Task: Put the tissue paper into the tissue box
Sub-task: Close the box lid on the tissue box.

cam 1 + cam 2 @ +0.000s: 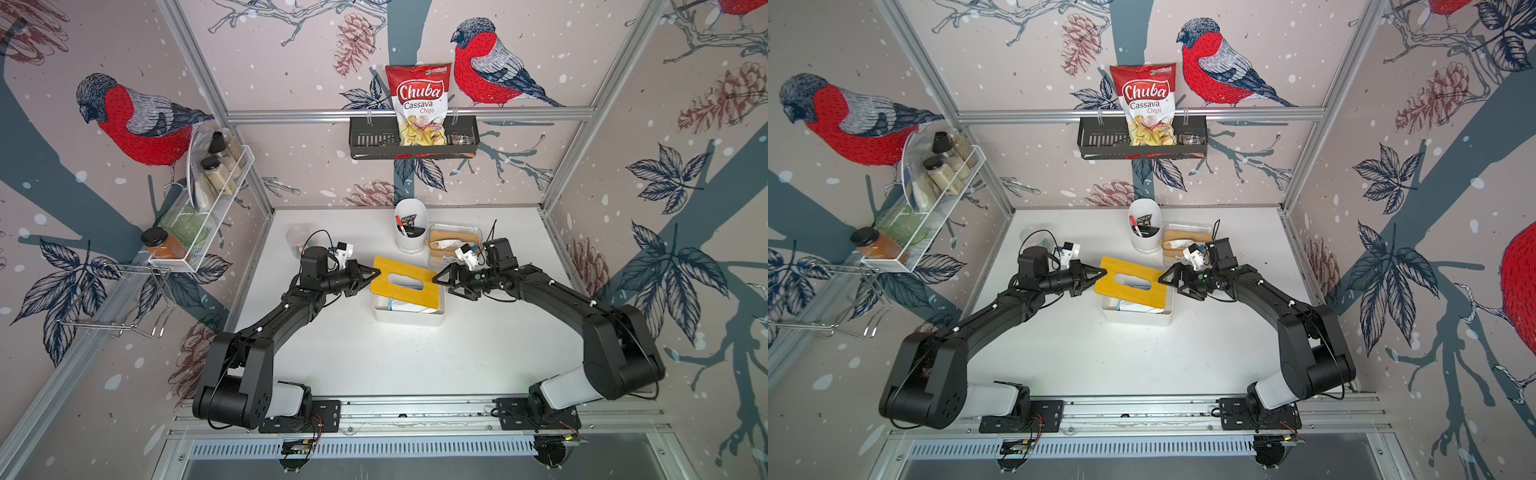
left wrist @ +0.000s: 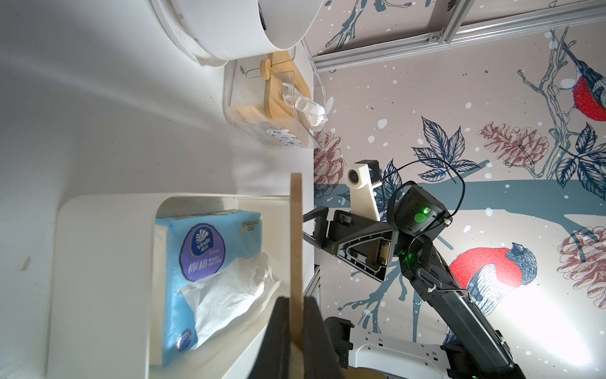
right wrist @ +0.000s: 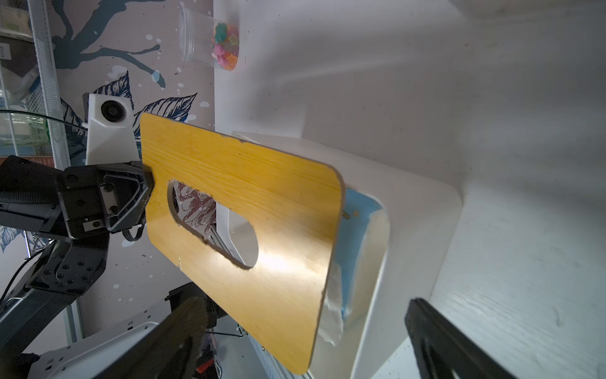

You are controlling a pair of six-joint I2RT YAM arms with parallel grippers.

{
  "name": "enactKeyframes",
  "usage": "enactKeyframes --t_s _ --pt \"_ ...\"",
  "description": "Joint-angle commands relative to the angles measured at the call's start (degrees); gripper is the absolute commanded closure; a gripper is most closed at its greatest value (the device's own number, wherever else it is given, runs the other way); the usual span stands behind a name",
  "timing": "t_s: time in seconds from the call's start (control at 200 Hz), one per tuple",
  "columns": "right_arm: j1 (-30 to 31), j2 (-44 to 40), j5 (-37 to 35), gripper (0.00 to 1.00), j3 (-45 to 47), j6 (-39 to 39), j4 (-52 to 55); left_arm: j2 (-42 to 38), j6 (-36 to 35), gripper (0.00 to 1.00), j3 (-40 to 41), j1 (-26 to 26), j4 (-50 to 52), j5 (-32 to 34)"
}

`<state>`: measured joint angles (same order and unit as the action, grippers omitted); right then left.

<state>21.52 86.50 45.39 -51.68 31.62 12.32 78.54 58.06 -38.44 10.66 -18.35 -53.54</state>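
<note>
The white tissue box (image 1: pixel 409 319) stands open at mid table. The tissue paper (image 2: pixel 210 242), a blue pack with a white sheet pulled out, lies inside it. Tilted above the box is its yellow wooden lid (image 1: pixel 405 282) with an oval slot. My left gripper (image 1: pixel 376 274) is shut on the lid's left edge; in the left wrist view the board sits pinched between the fingers of the left gripper (image 2: pixel 296 300). My right gripper (image 1: pixel 438 282) is open at the lid's right edge. In the right wrist view the right gripper (image 3: pixel 305 311) straddles the lid's corner without touching it.
Behind the box stand a white cup (image 1: pixel 410 228) with pens and a clear container (image 1: pixel 455 243) with tan things in it. A clear jar of coloured beads (image 1: pixel 298 239) sits behind the left arm. Wire shelves hang on the left and back walls.
</note>
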Motion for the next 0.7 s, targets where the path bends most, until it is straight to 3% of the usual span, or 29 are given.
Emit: enactKeyframes --t_s 0.0,0.695 --pt "0.6 0.4 -0.3 0.00 0.3 0.9 -2.6 0.0 1.3 1.00 0.8 0.3 -4.9 -0.5" --pt "2.3 0.9 -0.6 0.00 1.1 2.5 -5.3 2.7 2.7 1.00 2.7 1.9 -10.9 -0.3"
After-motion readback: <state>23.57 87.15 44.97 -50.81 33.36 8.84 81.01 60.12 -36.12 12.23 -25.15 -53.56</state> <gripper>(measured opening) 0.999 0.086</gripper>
